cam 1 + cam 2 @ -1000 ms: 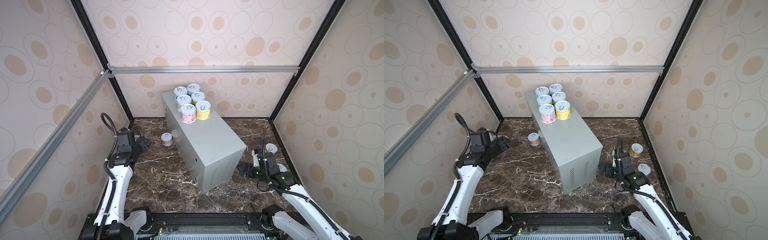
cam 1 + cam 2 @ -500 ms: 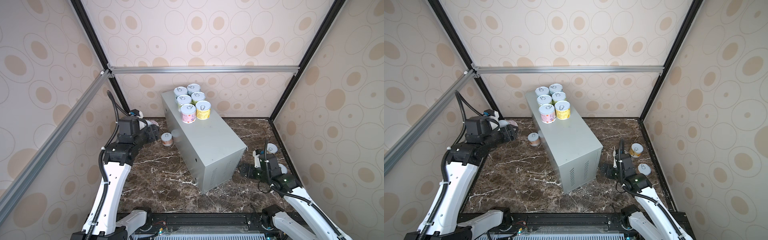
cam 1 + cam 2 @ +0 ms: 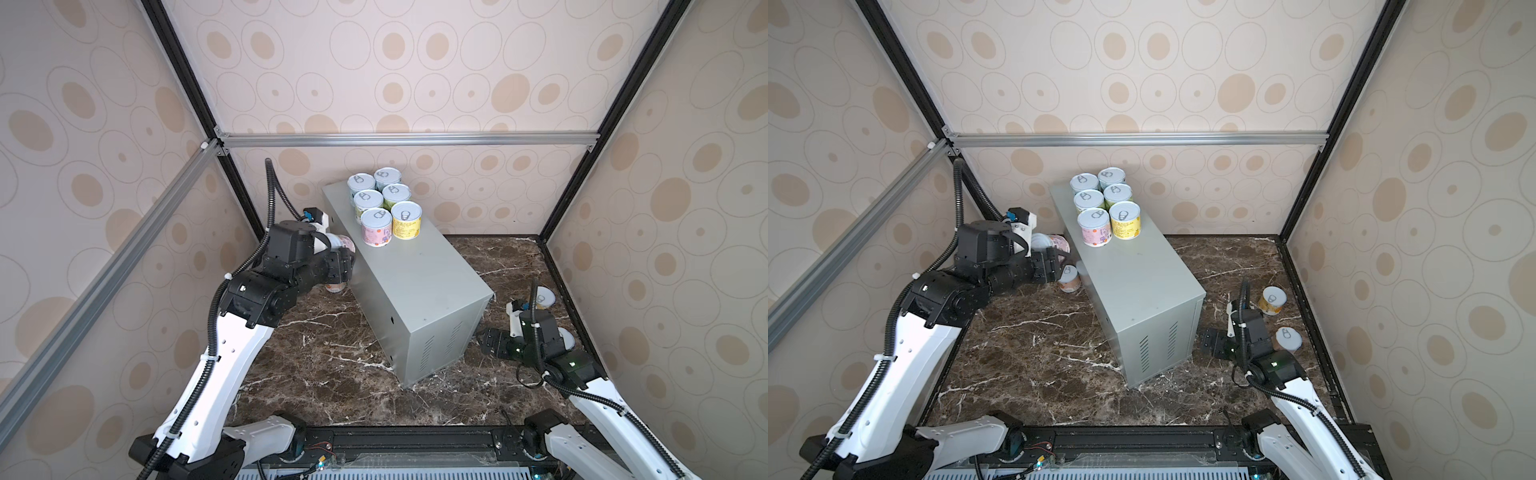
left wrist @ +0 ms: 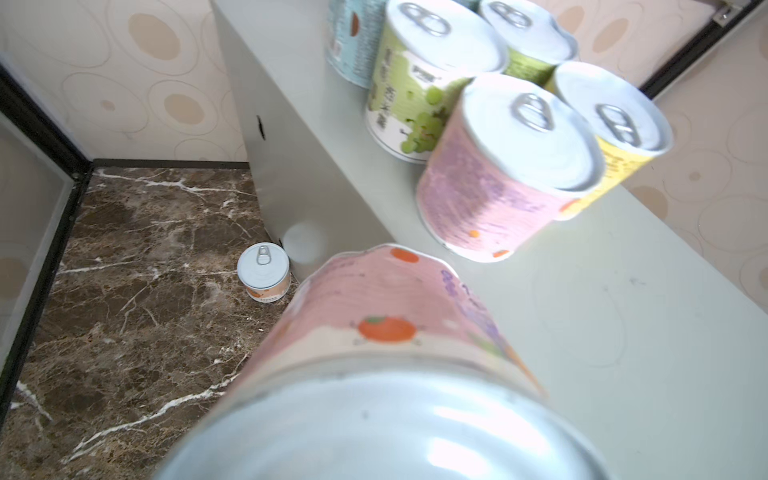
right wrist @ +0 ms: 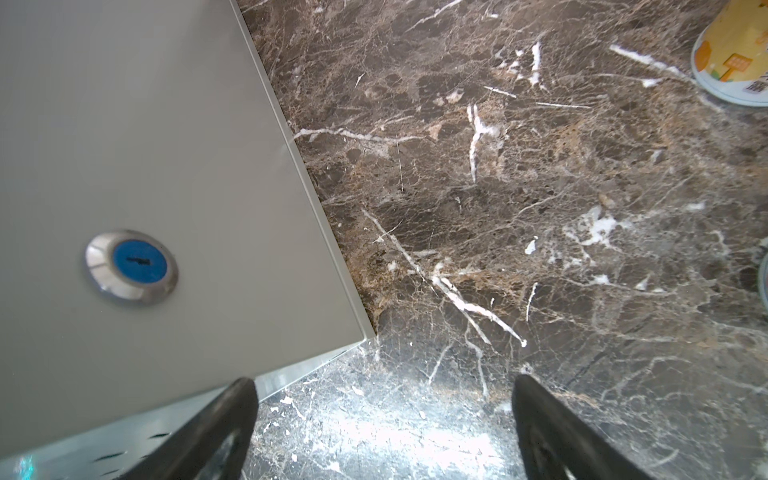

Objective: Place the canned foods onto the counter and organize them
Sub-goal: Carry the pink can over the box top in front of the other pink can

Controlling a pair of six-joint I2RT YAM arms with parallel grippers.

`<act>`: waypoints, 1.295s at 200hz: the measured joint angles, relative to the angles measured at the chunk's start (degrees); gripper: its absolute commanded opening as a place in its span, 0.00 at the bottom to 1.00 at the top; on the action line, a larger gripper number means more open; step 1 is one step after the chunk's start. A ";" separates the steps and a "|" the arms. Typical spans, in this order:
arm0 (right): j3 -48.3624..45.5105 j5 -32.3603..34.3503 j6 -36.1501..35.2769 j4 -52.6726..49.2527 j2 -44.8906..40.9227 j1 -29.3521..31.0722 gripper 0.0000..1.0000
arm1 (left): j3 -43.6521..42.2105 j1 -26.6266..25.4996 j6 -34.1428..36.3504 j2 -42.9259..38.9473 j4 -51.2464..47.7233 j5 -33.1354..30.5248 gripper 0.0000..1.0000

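Six tins [image 3: 368, 199], two-by-three, on bench [image 3: 424, 282] far end; near half bare. At bench's left edge, left jaws half-open, gripping pink tin [image 4: 390, 316]; right jaws wide, empty. On marble [image 3: 332, 353]: one tin [image 3: 1069, 278] left, two tins [image 3: 1272, 300] [image 3: 1288, 338] right.

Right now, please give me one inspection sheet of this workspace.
Surface: marble, carrying counter.
Job's things: six cans upright in a block on counter's far end; held can, pink, tilted, at counter's left edge; orange can on marble beside counter; yellow can and last can on marble, right side.
Clutter: nothing seen.
Grippers: left gripper shut on held can; right gripper open, low by counter's front corner.
Cables: conduit arches over left arm; cable rises from right wrist.
Surroundings: patterned walls, metal frame.
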 measured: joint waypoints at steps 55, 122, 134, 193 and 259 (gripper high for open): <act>0.00 -0.26 -0.07 0.15 1.73 0.00 0.98 | 4.31 -10.80 0.48 0.79 -4.85 -6.34 0.50; -2.21 -0.35 0.37 1.36 -0.37 0.00 0.98 | 11.08 -19.96 0.72 6.56 -10.69 -12.00 0.49; -3.80 -0.35 0.63 1.66 -1.53 0.00 0.98 | 12.17 -21.11 0.90 7.80 -10.93 -12.57 0.49; -4.96 -0.35 0.74 2.03 -1.29 0.00 0.98 | 17.16 -24.30 1.51 13.84 -12.39 -14.86 0.51; -5.51 -0.35 0.68 3.02 -3.15 0.00 0.98 | 18.67 -24.57 1.51 16.85 -11.87 -17.38 0.70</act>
